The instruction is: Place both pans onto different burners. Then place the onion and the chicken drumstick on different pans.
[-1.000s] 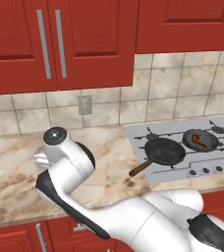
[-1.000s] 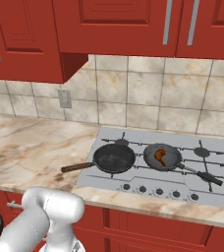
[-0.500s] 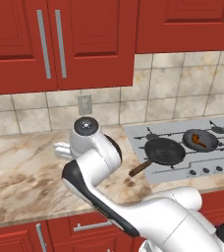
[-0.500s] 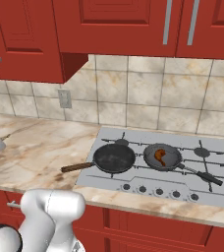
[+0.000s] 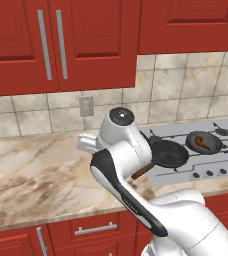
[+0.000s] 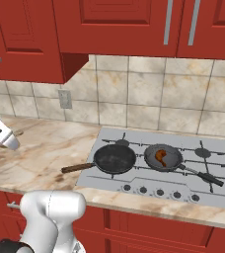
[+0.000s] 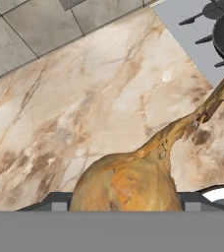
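Already both pans are set on separate burners: the black pan (image 6: 114, 158) left, the grey pan (image 6: 163, 157) right, with the drumstick (image 6: 160, 157) in it. Left to do: the onion (image 7: 128, 184), gripped in the hand (image 7: 126, 206) above the tabletop (image 7: 70, 123), goes into the black pan.

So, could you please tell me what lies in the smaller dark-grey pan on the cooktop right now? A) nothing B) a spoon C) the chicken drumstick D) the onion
C: a reddish-brown chicken drumstick lies inside the smaller pan, while the wider black pan beside it on the cooktop holds nothing.
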Robot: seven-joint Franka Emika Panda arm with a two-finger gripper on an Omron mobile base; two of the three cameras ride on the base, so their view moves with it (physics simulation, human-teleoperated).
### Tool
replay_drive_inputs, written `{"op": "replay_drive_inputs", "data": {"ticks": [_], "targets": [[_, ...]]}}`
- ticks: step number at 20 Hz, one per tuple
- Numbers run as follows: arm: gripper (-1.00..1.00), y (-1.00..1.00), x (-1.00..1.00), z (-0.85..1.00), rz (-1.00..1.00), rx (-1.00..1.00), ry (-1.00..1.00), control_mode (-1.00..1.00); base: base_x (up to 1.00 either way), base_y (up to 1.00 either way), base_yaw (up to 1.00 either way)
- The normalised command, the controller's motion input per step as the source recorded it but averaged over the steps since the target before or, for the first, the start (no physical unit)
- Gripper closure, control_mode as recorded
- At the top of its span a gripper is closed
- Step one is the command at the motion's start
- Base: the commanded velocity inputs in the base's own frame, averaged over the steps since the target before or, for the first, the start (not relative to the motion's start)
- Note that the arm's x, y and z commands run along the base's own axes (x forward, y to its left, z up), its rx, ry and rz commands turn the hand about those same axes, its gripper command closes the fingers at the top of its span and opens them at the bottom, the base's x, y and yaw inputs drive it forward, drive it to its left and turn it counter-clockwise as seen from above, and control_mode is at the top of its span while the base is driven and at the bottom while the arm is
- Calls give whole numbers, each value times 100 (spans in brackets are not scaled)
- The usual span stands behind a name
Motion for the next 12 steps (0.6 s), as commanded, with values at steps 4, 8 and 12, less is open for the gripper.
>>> {"op": "replay_drive_inputs", "data": {"ticks": [4, 8, 12], "targets": [[100, -55, -10, 23, 0, 2, 0, -100, 0, 0, 0], [100, -50, -7, 22, -1, 2, -1, -100, 0, 0, 0], [100, -53, -6, 19, -2, 0, -1, -100, 0, 0, 0]]}}
